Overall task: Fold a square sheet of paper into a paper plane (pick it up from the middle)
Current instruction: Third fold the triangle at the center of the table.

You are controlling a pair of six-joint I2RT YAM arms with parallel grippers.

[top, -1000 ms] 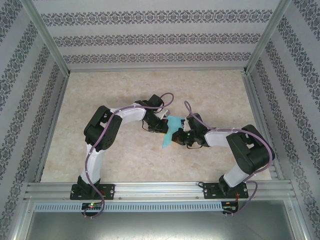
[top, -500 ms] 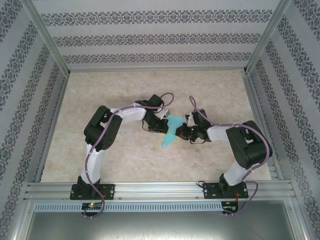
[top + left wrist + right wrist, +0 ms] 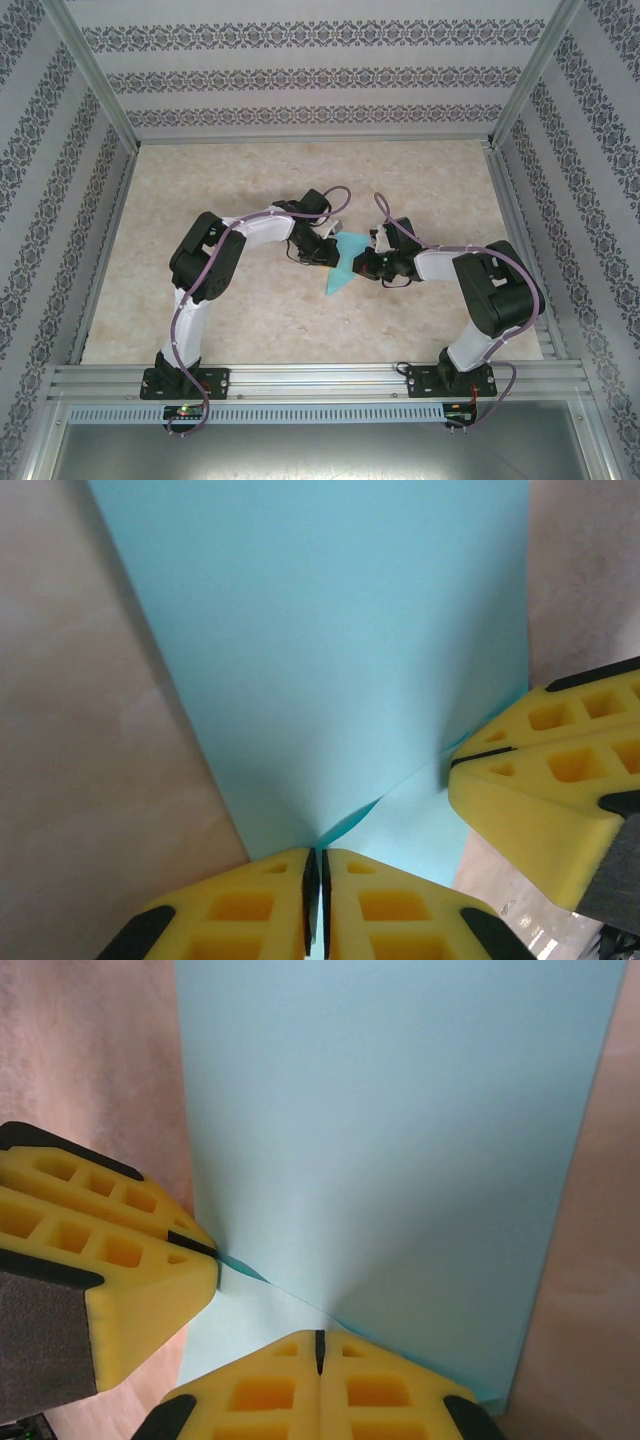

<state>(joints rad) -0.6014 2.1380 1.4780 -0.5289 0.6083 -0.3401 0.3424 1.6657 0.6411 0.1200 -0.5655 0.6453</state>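
top external view: the light-cyan sheet of paper sits near the middle of the pale marbled table, between the two arms. here it looks like a narrow pointed shape, with its wide end toward the far side and its tip toward the near edge. the left gripper meets the sheet's upper left part and the right gripper meets its right side. the two are close together, facing each other across the paper. whether the sheet is lifted or lies on the table cannot be told from here.

left wrist view: the left gripper has its yellow fingers slightly apart, with the paper between them at a spot where creases run together. the sheet spreads away from the fingers as a broad smooth panel, and a lower layer shows beneath it on the right. the right gripper enters from the right, its jaws clamped on the paper's edge. the table shows on both sides.

right wrist view: the right gripper is closed on the sheet at the bottom of the frame, no gap between its pads. the left gripper comes in from the left, its jaws slightly open with their tip at the sheet's left edge. a fold line runs between the two grippers, and a paler flap lies below it.
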